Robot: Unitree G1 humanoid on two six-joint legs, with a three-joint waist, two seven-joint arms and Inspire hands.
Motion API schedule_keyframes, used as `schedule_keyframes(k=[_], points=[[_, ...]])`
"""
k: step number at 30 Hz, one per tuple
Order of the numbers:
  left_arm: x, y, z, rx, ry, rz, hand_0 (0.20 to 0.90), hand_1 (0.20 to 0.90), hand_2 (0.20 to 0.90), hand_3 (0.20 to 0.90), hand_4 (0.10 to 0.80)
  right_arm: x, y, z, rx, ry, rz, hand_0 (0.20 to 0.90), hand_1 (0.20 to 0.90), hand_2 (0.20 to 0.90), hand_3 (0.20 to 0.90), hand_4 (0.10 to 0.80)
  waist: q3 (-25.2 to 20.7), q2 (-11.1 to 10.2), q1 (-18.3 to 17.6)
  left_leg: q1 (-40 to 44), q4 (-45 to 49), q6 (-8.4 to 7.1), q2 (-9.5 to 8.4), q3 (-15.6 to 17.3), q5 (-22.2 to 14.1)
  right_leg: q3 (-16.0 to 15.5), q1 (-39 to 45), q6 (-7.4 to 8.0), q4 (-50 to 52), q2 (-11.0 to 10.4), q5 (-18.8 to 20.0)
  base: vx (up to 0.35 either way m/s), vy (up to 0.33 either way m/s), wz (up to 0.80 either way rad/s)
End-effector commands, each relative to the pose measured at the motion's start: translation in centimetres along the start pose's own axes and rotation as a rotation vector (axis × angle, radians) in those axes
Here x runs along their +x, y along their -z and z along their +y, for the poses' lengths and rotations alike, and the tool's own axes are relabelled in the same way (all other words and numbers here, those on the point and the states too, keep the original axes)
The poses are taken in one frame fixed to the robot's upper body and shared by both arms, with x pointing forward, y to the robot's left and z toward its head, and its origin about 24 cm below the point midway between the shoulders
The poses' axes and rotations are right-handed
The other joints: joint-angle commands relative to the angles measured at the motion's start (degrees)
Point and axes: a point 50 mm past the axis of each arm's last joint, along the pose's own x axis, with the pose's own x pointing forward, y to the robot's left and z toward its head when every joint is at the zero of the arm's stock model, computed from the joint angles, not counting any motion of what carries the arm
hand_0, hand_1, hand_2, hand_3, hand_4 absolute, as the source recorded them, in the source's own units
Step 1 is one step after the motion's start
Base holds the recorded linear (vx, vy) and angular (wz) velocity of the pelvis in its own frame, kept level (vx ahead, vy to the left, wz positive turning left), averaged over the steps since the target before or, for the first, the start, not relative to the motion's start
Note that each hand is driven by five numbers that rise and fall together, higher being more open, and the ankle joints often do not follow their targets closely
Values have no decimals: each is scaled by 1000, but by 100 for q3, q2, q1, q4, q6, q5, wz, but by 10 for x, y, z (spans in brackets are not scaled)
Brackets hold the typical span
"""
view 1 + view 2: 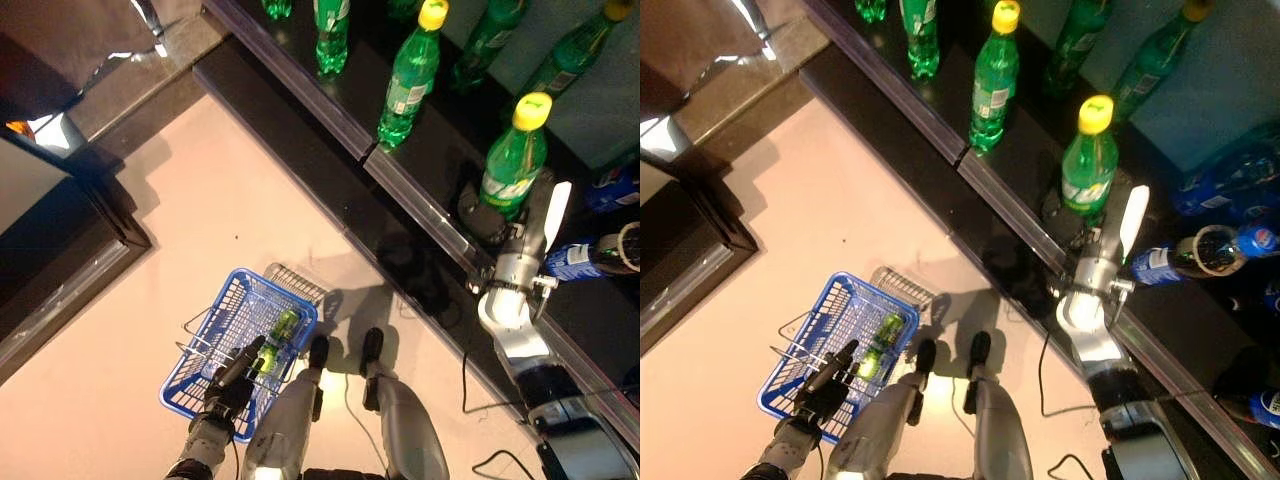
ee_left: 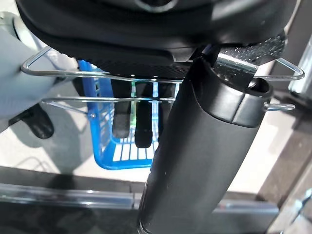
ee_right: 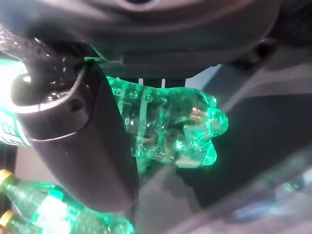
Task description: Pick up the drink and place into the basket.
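A green drink bottle [image 1: 515,160] with a yellow cap is held upright just above the dark shelf [image 1: 440,150]. My right hand [image 1: 492,226] is wrapped round its lower part, the white-covered thumb [image 1: 556,215] up beside it. The right wrist view shows the bottle's base [image 3: 170,126] held between the thumb [image 3: 83,141] and the palm. My left hand [image 1: 235,378] hangs low at the lower left, curled round the wire handles [image 2: 97,75] of a blue basket [image 1: 228,290]. One green bottle [image 1: 284,327] lies inside that basket.
More green bottles [image 1: 410,75] stand along the shelf, and blue bottles [image 1: 575,260] lie at its right end. A shiny rail [image 1: 400,190] edges the shelf front. A dark cabinet [image 1: 60,250] stands at the left, with pale floor between.
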Motion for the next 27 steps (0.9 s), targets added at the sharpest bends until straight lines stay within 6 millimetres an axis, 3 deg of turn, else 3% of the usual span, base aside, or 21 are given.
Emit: schedule_keyframes(k=[1, 11, 15, 17, 22, 27], points=[[-17, -1, 17, 20, 34, -61, 300, 300, 300, 200, 100, 14, -76, -13, 181, -50, -418, 300, 300, 300, 200, 100, -871, 70, -140, 17, 303, 204, -336, 39, -350, 291, 112, 456, 26, 207, -46, 66, -34, -4], [-18, -12, 9, 52, 92, -124, 300, 300, 300, 200, 100, -30, -58, 8, 299, -553, -225, 300, 300, 300, 200, 100, -1439, 1, -188, 644, -52, 99, -293, 37, -344, 312, 811, 470, -371, 238, -62, 71, -30, -3], [-12, -27, -18, 116, 180, -198, 300, 300, 300, 200, 100, -51, -58, 27, 350, -768, -140, 300, 300, 300, 200, 100, -1628, -5, -142, 750, -170, 26, -252, 1, -265, 266, 1043, 462, -535, 242, -78, 22, -17, 5], [-12, -30, -23, 154, 200, -214, 300, 300, 300, 200, 100, -54, -57, 30, 367, -796, -119, 300, 300, 300, 200, 100, -1652, -5, -131, 756, -183, 17, -248, -8, -248, 257, 1066, 461, -552, 242, -81, -4, -10, 13], [-15, -41, -69, 334, 411, -267, 300, 300, 300, 200, 100, -77, -48, 52, 403, -966, 11, 300, 300, 300, 200, 100, -1748, 57, 45, 788, -272, -51, -201, -62, -139, 88, 1261, 440, -704, 213, -112, -16, 2, 17], [-28, -45, -118, 380, 648, -269, 300, 300, 300, 200, 100, -86, -41, 68, 427, -1027, 99, 300, 300, 300, 200, 100, -1722, 104, 255, 791, -289, -77, -201, -159, -85, -135, 1388, 411, -800, 165, -127, -32, 10, 15]])
